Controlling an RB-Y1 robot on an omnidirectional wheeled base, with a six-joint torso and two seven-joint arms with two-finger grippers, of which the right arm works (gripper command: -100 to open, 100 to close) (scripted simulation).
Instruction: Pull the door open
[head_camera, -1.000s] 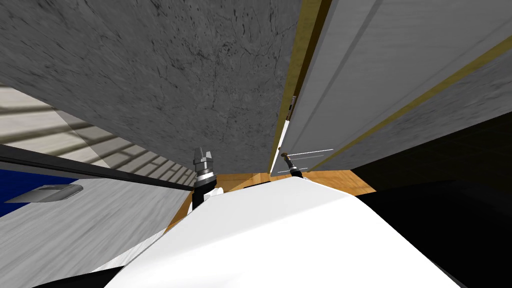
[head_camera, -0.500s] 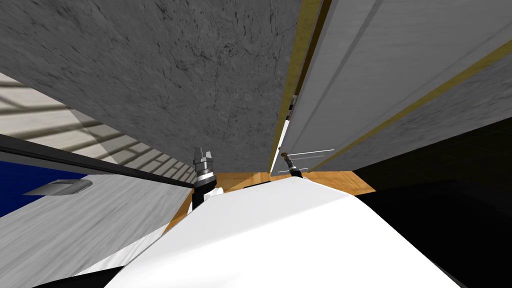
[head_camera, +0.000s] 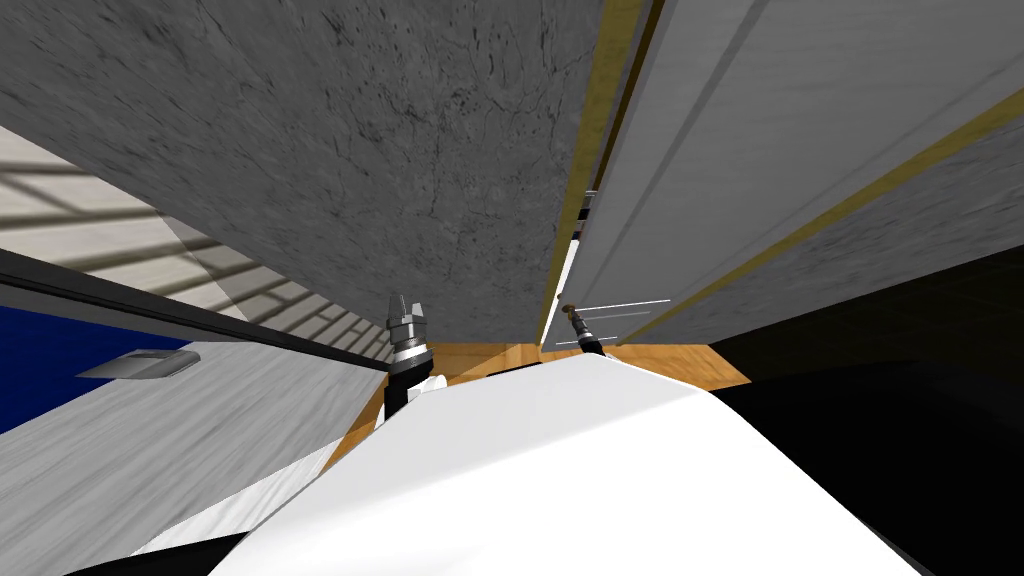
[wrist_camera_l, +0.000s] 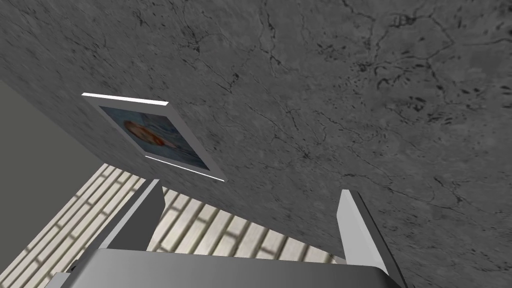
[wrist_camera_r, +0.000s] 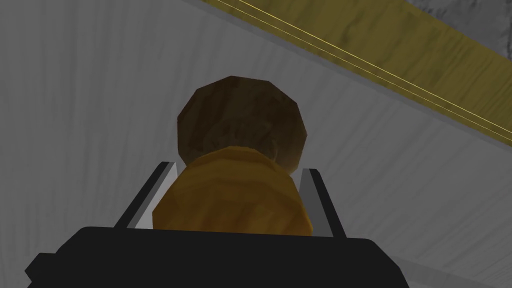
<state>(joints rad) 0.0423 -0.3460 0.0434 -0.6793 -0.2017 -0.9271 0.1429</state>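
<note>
A light grey door (head_camera: 760, 130) with a yellow-brown frame (head_camera: 598, 120) stands ahead on the right, slightly ajar along its left edge. Its round brown knob (wrist_camera_r: 235, 195) sits on a darker round plate (wrist_camera_r: 242, 119). My right gripper (wrist_camera_r: 234, 200) is shut on the knob, one finger pressing each side. In the head view my right gripper (head_camera: 570, 312) is small at the door's edge. My left gripper (head_camera: 402, 308) is held up in front of the dark grey wall (head_camera: 330, 150), and its fingers (wrist_camera_l: 354, 220) stand open with nothing between them.
A grey counter (head_camera: 170, 440) with a small grey object (head_camera: 140, 363) lies at my left, a blue surface (head_camera: 50, 360) beyond it. Wooden floor (head_camera: 690, 362) shows below the door. A black area (head_camera: 900, 330) lies to the right.
The counter side at the left has slid a little up and to the right across the head view. Both grippers and the door hold their places.
</note>
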